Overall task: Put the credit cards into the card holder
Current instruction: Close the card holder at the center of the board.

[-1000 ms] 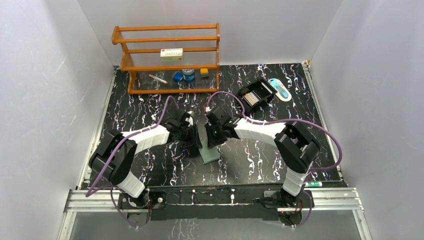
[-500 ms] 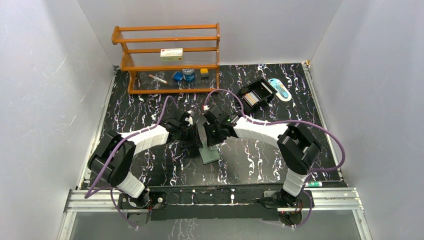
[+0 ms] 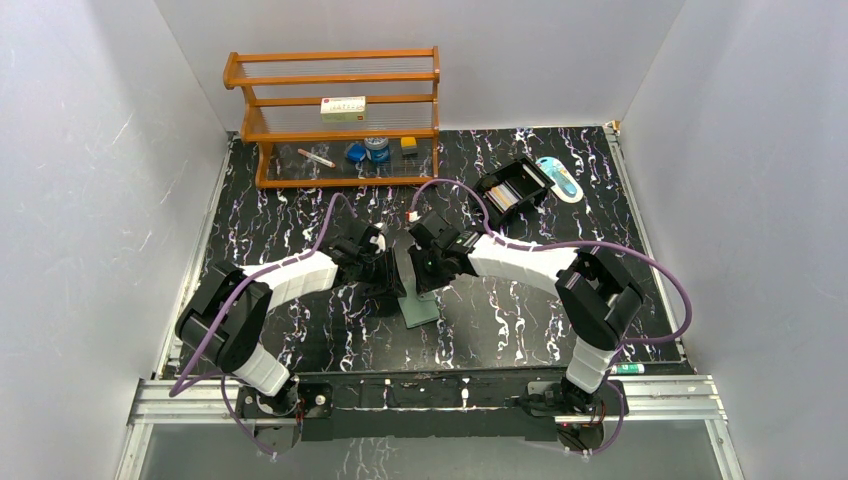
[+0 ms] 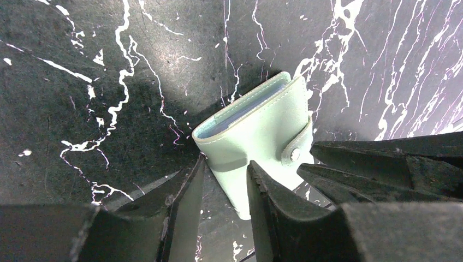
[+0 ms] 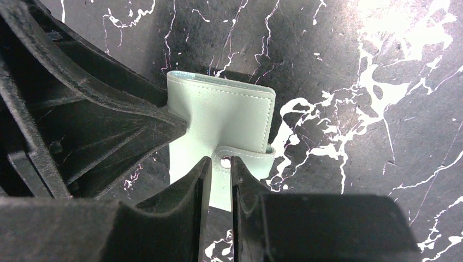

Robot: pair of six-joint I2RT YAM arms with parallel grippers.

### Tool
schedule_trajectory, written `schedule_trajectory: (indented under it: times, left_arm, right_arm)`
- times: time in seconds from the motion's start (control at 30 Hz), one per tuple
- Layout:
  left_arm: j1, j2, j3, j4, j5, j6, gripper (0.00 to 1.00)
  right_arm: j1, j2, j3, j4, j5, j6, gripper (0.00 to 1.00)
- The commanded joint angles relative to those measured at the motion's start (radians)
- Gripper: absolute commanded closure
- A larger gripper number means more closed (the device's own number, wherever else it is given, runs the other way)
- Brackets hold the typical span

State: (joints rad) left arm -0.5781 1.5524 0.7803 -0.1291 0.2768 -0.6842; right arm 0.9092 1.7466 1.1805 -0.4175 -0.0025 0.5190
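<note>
The card holder [image 3: 420, 306] is a pale teal wallet lying folded on the black marbled table, mid-front. Its snap tab [image 5: 245, 155] is fastened, and the paler pocket edge [image 4: 240, 112] shows along one side. My left gripper [image 4: 225, 170] stands open over the wallet's near corner, one finger at its edge and the other over its face. My right gripper [image 5: 220, 160] is open by a narrow gap, its tips on either side of the snap button [image 5: 225, 162]. The two grippers meet over the wallet. I cannot make out the credit cards in any view.
A black compartmented box [image 3: 513, 190] with small light items inside sits at the back right, beside a pale blue oval object [image 3: 559, 178]. An orange wooden shelf [image 3: 340, 115] with small items stands at the back left.
My right gripper has risen slightly over the wallet and its jaws have parted a little. The left arm and the wallet have hardly moved.
</note>
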Motion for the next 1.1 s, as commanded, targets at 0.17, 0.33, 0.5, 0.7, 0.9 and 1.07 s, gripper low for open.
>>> schedule_trajectory:
  times: [0.17,0.33,0.5,0.7,0.9,1.07]
  left_arm:
    - [0.002,-0.024,-0.008,0.002,0.021,-0.004,0.67]
    - [0.003,-0.024,-0.004,-0.003,0.018,0.0,0.67]
    - [0.002,-0.021,-0.005,-0.001,0.018,0.001,0.67]
    - [0.002,-0.02,-0.004,0.001,0.019,0.001,0.67]
    - [0.002,-0.018,-0.006,0.001,0.019,0.002,0.67]
    - [0.002,-0.017,-0.003,0.003,0.02,0.0,0.67]
  right_arm:
    - [-0.01,-0.016,-0.012,0.012,-0.005,-0.012,0.74]
    - [-0.01,-0.013,-0.021,0.014,-0.015,-0.011,0.74]
    - [-0.011,-0.012,-0.032,0.025,-0.026,-0.009,0.75]
    - [-0.01,-0.012,-0.037,0.033,-0.042,-0.005,0.75]
    - [-0.009,-0.012,-0.047,0.041,-0.046,-0.001,0.76]
    - [-0.009,0.022,-0.041,0.039,-0.049,-0.001,0.77]
